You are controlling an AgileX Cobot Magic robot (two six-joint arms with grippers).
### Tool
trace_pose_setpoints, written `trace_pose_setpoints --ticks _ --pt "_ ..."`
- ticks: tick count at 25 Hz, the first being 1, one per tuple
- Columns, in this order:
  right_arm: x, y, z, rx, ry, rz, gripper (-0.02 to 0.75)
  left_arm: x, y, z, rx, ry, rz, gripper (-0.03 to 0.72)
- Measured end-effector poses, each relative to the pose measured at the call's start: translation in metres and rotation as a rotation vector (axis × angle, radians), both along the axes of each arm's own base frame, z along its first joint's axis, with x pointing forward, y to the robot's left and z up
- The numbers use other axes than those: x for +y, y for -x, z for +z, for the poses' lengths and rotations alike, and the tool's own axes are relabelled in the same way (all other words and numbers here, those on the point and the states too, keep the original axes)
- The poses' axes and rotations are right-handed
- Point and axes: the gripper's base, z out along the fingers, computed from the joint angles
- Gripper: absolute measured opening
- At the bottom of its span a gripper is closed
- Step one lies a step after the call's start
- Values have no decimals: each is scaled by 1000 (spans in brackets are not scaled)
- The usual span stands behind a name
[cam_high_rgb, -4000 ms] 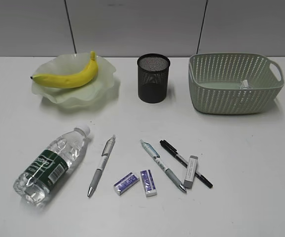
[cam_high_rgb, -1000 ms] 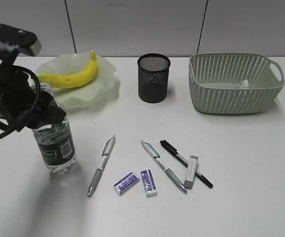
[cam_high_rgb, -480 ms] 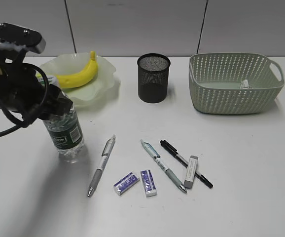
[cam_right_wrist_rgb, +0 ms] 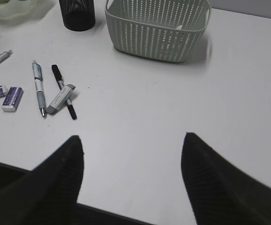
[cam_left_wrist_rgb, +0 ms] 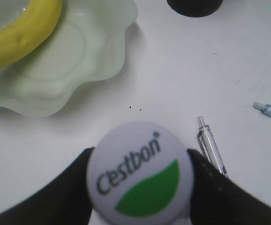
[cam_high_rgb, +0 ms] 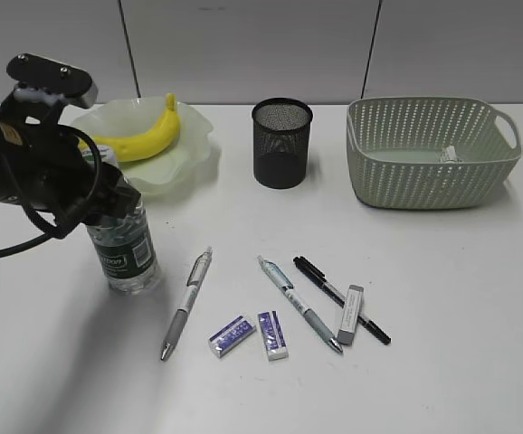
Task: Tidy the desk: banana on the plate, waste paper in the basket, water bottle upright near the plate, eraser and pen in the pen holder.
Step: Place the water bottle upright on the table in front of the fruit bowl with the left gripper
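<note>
My left gripper is shut on the upper part of the water bottle, which stands upright on or just above the desk, in front of the plate. In the left wrist view the gripper has a black finger on each side of the cap. The banana lies on the plate. The waste paper lies in the basket. Three pens and three erasers lie on the desk in front of the pen holder. My right gripper is open and empty above bare desk; it is out of the exterior view.
The right wrist view shows the basket, the pen holder, three pens and erasers ahead and to the left. The left arm's cable loops left of the bottle.
The bottle, lying on its side four seconds ago, is now upright in my left gripper. Over the last second it moved right and back, toward the plate.
</note>
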Motion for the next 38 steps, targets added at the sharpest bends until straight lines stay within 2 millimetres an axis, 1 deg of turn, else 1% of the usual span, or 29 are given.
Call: trace_pose_setpoints --ticks 7,10,15,22,25,31,33,36,38 --pt "0 0 0 0 0 0 517 3 5 5 5 -30 -26 415" --pt "0 0 0 0 0 0 517 9 5 6 18 -41 -13 415" --pt "0 0 0 0 0 0 517 22 -1 6 13 -40 33 415" --pt "0 0 0 0 0 0 517 22 -5 7 -23 -29 41 415" --pt "0 0 0 0 0 0 517 21 -7 2 -13 -33 42 415" --pt "0 0 0 0 0 0 517 20 -8 1 -14 -32 43 415" --pt "0 0 0 0 0 0 517 20 -8 1 -14 -31 44 457" --pt "0 0 0 0 0 0 517 20 -8 0 -5 -29 46 576" --pt "0 0 0 0 0 0 517 21 -7 3 -11 -26 46 606"
